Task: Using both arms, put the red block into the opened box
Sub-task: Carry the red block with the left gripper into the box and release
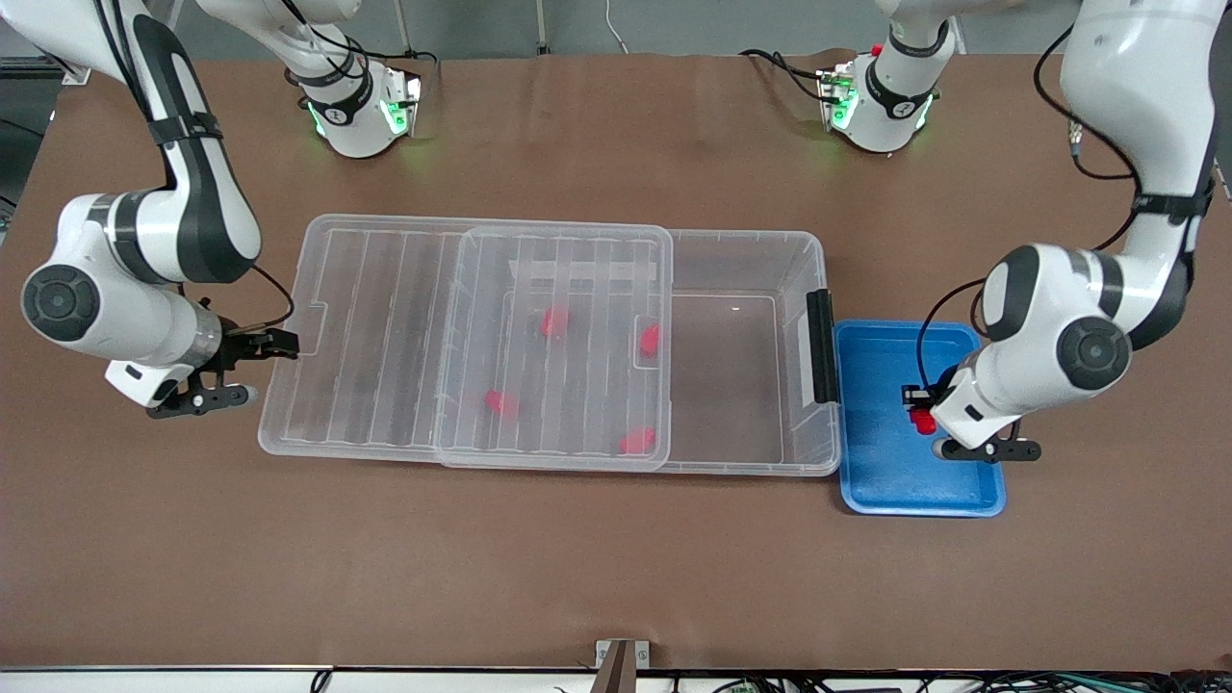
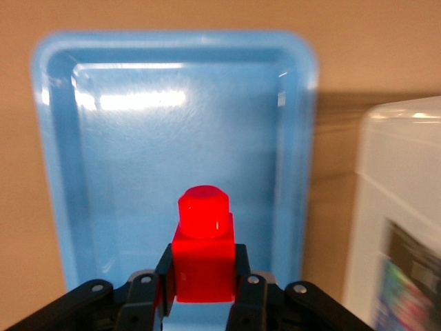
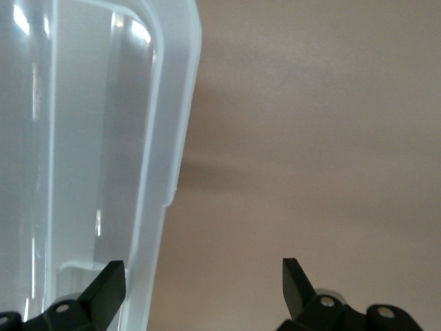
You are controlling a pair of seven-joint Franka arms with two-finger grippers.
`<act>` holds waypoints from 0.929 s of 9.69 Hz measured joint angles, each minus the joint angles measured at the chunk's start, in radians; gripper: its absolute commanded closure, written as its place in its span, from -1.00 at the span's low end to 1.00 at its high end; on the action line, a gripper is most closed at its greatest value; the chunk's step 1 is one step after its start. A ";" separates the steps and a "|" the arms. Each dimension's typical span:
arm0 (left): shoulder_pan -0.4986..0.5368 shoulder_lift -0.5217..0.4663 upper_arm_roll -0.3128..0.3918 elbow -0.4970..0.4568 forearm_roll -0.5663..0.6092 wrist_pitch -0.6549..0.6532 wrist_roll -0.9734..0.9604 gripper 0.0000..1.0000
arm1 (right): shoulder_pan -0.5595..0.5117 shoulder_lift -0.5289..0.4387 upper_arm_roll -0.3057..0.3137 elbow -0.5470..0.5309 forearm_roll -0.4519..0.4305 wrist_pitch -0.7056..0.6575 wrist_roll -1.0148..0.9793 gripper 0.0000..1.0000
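- Box (image 1: 770, 279) of clear plastic lies along the middle of the tabletop (image 1: 616, 577), long side running from one arm's end to the other, with a black latch (image 1: 821, 346) on the end wall toward the left arm's end.
- Its ribbed see-through lid (image 1: 385, 327) is slid toward the right arm's end, so it overhangs that end of the box and leaves the part by the latch uncovered.
- Four red blocks (image 1: 553, 321) lie inside the box, seen through the lid: two toward the edge farther from the front camera, two toward the nearer edge, all apart from each other.
- The uncovered part of the box holds nothing.
- A blue tray (image 1: 885, 481) sits just beside the latch end, touching or nearly touching the box.
- The left tool (image 2: 203, 293) is well above the tray, its fingers pressed onto the red block (image 2: 204, 255), stub end pointing away from the wrist.
- The right tool (image 3: 203, 283) is at the overhanging lid's end edge, fingers spread wide and gripping nothing; one finger (image 3: 103, 289) shows against the clear plastic, the other over bare tabletop.
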 measured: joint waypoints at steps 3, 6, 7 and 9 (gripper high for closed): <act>-0.003 -0.114 -0.162 0.021 -0.003 -0.148 -0.227 1.00 | -0.006 -0.001 -0.034 0.011 -0.006 -0.011 -0.041 -1.00; -0.076 -0.075 -0.275 -0.011 -0.003 -0.086 -0.517 1.00 | -0.008 -0.002 -0.039 0.037 -0.016 -0.033 -0.043 -1.00; -0.108 -0.051 -0.276 -0.042 -0.002 -0.014 -0.558 0.99 | -0.008 -0.007 -0.040 0.081 -0.016 -0.093 -0.016 -1.00; -0.118 0.009 -0.275 -0.149 -0.001 0.197 -0.571 0.99 | -0.006 -0.061 -0.036 0.202 -0.014 -0.234 0.141 -1.00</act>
